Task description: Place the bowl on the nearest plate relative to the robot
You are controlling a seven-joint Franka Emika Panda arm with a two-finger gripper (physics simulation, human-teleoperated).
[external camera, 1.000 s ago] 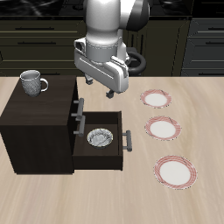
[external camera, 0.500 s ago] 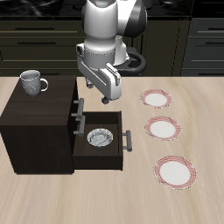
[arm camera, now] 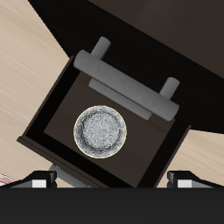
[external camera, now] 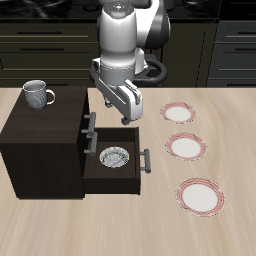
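Your end effector (external camera: 126,112) hangs empty above the open drawer (external camera: 136,174) of the dark cabinet (external camera: 40,145), fingers apart. Inside the drawer, the bowl (arm camera: 100,130) sits upright, mouth up, walled in on all sides. A mug (external camera: 38,94) stands on the cabinet top; three plates (external camera: 181,113) lie on the tabletop (external camera: 230,150) beside it.

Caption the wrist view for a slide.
Pincer above the open drawer, bowl lying inside.
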